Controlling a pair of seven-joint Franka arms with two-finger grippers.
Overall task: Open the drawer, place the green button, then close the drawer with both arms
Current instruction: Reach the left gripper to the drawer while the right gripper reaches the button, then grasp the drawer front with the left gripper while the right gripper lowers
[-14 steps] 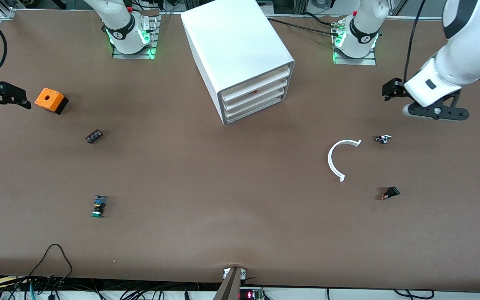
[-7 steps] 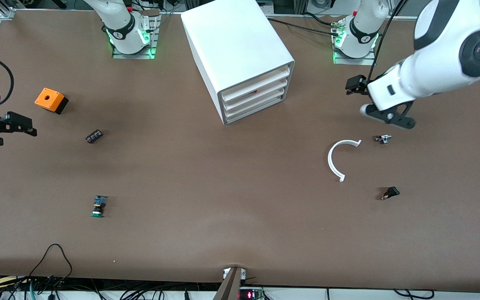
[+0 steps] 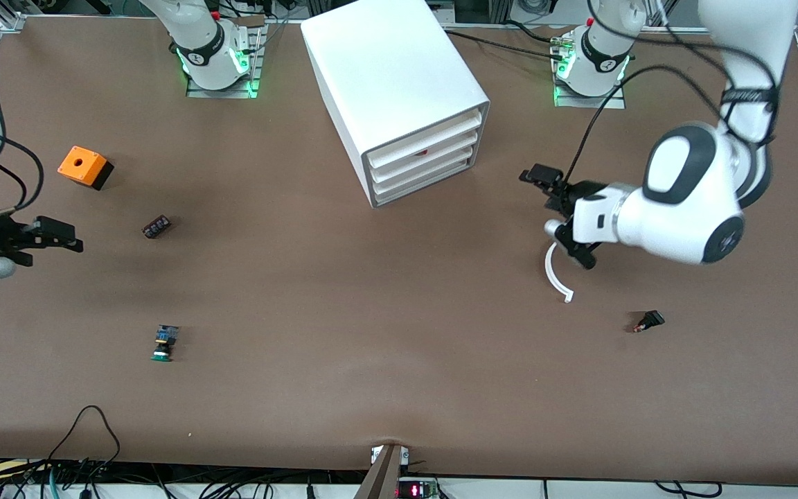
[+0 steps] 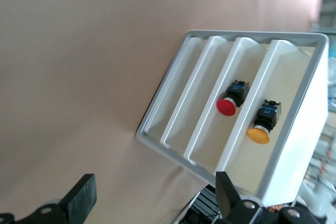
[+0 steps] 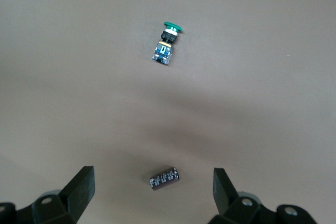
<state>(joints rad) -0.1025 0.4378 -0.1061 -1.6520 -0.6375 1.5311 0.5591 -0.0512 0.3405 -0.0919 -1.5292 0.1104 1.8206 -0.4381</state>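
Observation:
The white cabinet (image 3: 399, 83) stands near the robots' bases, and its lowest drawer (image 3: 421, 186) is shut. In the left wrist view the same drawer (image 4: 173, 90) is the slot closest to the table. The button (image 3: 163, 343), with its green cap, lies on the table toward the right arm's end, also seen in the right wrist view (image 5: 166, 43). My left gripper (image 3: 557, 211) hangs open and empty beside the cabinet's drawer fronts, fingers (image 4: 81, 200) wide apart. Over the table's right-arm end my right gripper (image 3: 52, 244) is open, with nothing held between its fingers (image 5: 81, 187).
An orange cube (image 3: 82, 166) and a small black oblong piece (image 3: 156, 226) lie between the right arm's base and the button. A white C-shaped ring (image 3: 553, 274) lies under the left gripper, a small black part (image 3: 648, 321) nearer the camera. Upper drawers hold a red button (image 4: 228, 103) and a yellow one (image 4: 261, 129).
The left arm has swung in from its end of the table until its gripper is over the white ring beside the cabinet. The right gripper has come past the orange cube toward the black oblong piece.

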